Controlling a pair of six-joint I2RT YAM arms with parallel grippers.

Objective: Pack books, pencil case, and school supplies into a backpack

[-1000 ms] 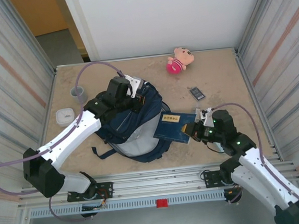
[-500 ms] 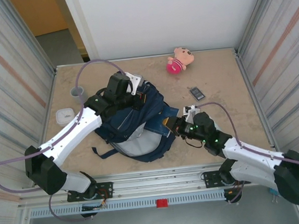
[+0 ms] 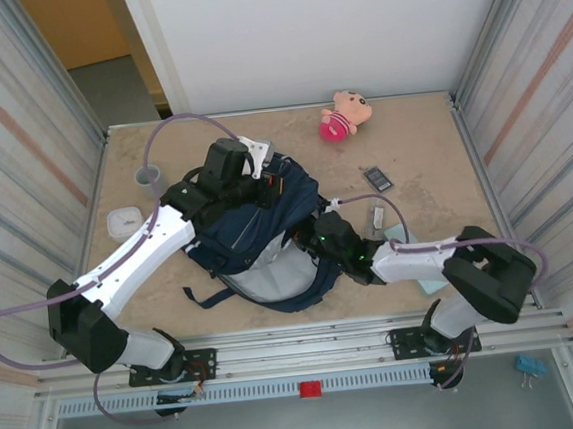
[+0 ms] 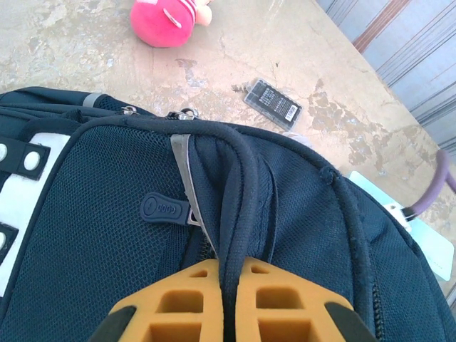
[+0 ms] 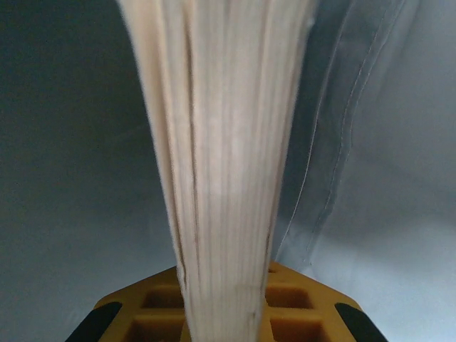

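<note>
The left gripper (image 4: pixel 228 274) is pinched shut on a fold of fabric at the edge of the opening flap of the large navy blue fabric backpack (image 3: pixel 253 227). The right gripper (image 5: pixel 224 285) is clamped on a thin cream-paged book (image 5: pixel 221 142) (cover unseen), its long axis running straight ahead of that gripper into the backpack's grey lining (image 5: pixel 377 178).

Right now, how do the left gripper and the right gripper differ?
The left gripper pinches a dark fold of the backpack from outside; the right gripper clamps a book by its pale page edges. The left gripper looks out over the table; the right gripper sits within the grey lining. Both are shut.
</note>
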